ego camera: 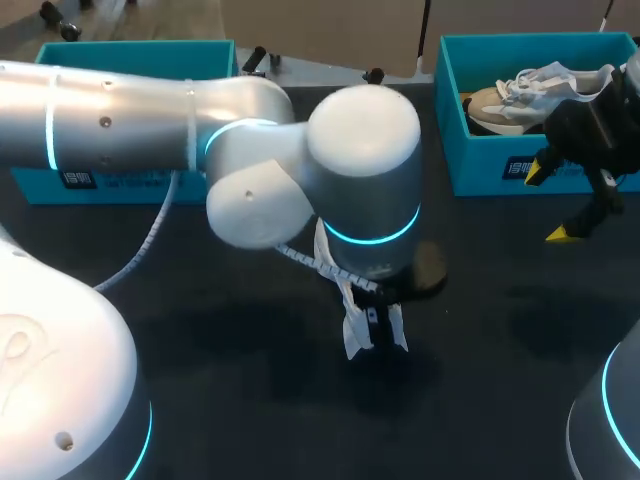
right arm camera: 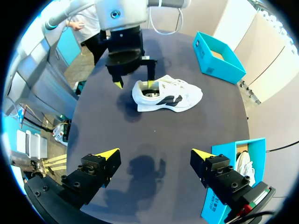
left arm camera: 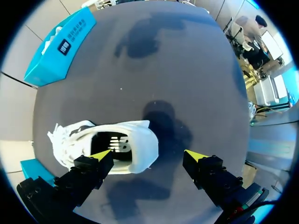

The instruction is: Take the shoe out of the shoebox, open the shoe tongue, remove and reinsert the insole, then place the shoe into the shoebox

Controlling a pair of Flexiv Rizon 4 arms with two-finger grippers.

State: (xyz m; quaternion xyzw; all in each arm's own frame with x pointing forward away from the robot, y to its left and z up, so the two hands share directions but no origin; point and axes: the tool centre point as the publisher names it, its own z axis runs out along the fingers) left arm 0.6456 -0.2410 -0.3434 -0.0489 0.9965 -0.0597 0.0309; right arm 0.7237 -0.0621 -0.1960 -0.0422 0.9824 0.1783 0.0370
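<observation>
Tabletop (right arm camera: 215,126): shoe (right arm camera: 170,95) seemingly well off edges

Shoe (right arm camera: 166,95) mid-table under the left hand (left arm camera: 147,154) — left shoebox (ego camera: 140,55) and right shoebox (ego camera: 490,150) behind.

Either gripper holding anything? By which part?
Nothing is held. Left gripper open, one fingertip over the opening of the white shoe, the other clear of it. Right gripper open, empty.

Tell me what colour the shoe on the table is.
The shoe is white with a dark side marking; the right wrist view shows it best.
</observation>
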